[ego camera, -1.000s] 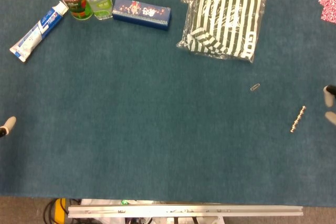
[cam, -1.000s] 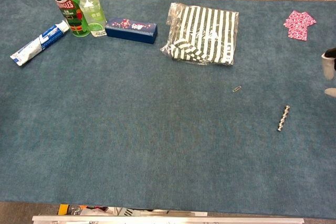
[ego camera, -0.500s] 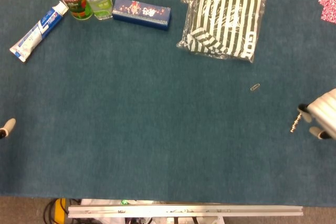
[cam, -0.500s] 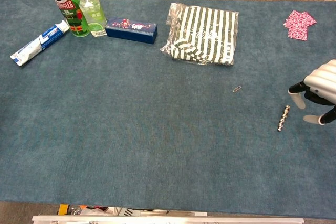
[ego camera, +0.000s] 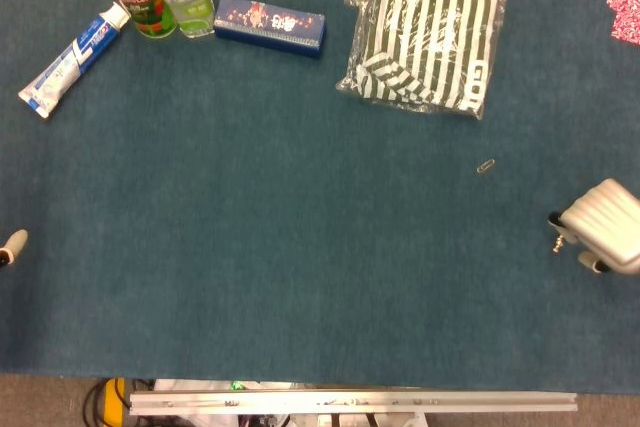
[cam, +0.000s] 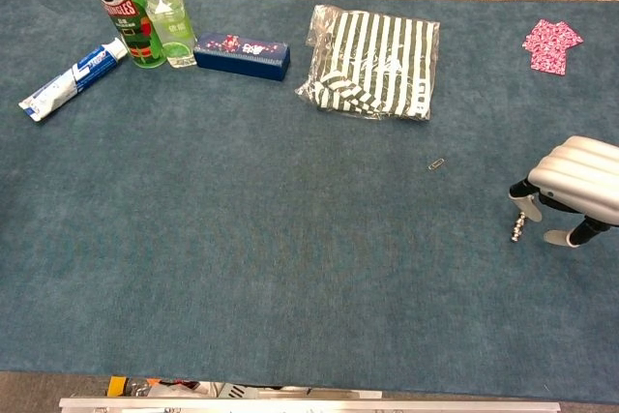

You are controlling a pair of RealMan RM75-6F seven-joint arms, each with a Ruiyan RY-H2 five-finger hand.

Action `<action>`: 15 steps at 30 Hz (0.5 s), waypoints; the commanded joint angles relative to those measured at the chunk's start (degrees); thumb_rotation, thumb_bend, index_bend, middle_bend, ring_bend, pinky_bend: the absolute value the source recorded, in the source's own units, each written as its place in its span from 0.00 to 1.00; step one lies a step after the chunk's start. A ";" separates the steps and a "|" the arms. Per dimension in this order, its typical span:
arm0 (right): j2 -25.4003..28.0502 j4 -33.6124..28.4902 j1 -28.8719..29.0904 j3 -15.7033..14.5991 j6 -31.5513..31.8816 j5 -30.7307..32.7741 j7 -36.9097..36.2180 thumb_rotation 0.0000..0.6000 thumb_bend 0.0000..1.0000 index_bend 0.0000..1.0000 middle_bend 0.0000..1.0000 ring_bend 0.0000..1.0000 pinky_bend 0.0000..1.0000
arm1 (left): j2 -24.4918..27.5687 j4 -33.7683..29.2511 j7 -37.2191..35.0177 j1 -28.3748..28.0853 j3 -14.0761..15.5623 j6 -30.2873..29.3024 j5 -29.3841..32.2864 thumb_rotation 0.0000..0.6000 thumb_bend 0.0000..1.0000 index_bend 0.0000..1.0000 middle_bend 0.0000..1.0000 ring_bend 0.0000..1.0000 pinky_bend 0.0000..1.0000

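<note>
My right hand (ego camera: 603, 230) (cam: 577, 184) hovers low at the table's right edge, back facing up and fingers hanging apart. A small beaded metal rod (cam: 519, 229) (ego camera: 556, 243) lies on the blue cloth just under its leftmost fingertips (cam: 527, 202); its upper end is hidden by the hand. Nothing is gripped. Only a pale fingertip of my left hand (ego camera: 10, 245) shows at the left edge of the head view, over bare cloth.
A paper clip (cam: 437, 163) lies left of the right hand. A bagged striped garment (cam: 375, 63) sits at the back centre. At the back left stand a blue box (cam: 242, 55), water bottle (cam: 167, 18), Pringles can (cam: 123, 7) and toothpaste tube (cam: 70, 80). A pink cloth (cam: 551, 45) lies back right.
My right hand has come in from the right edge and moved left over the beaded rod, covering its upper end. The left fingertip has barely shifted.
</note>
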State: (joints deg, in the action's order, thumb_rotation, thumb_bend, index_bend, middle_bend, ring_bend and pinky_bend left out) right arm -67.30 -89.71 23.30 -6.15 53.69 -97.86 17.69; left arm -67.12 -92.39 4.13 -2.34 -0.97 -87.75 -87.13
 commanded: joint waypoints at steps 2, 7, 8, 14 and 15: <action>-0.73 0.82 0.72 -0.21 -0.83 0.25 1.14 1.00 0.16 0.56 0.98 1.00 1.00 | -0.03 -0.08 0.15 0.06 -0.02 -0.15 -0.07 1.00 0.14 0.04 0.06 0.06 0.02; -1.27 1.51 1.35 -0.50 -1.32 0.51 1.25 1.00 0.20 0.52 0.98 1.00 1.00 | -0.08 -0.20 0.35 0.27 0.02 -0.32 0.04 1.00 0.14 0.04 0.07 0.06 0.02; -1.48 1.72 1.46 -0.54 -1.37 0.61 1.13 1.00 0.20 0.52 0.98 1.00 1.00 | -0.14 -0.20 0.41 0.30 -0.01 -0.37 0.06 1.00 0.14 0.04 0.07 0.06 0.02; -2.82 3.55 2.04 -0.81 -1.80 0.83 1.11 1.00 0.20 0.52 0.98 1.00 1.00 | -0.22 -0.26 0.64 0.40 0.07 -0.37 0.04 1.00 0.14 0.04 0.07 0.06 0.02; -3.04 3.79 2.15 -0.91 -1.84 0.80 1.09 1.00 0.20 0.52 0.98 1.00 1.00 | -0.25 -0.24 0.64 0.42 0.04 -0.44 0.02 1.00 0.14 0.04 0.06 0.06 0.02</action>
State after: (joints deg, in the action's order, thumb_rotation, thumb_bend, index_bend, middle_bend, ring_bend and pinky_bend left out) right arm -70.20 -86.06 25.35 -6.98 51.92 -97.06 18.79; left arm -67.36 -92.63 4.77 -1.92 -0.91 -88.16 -87.10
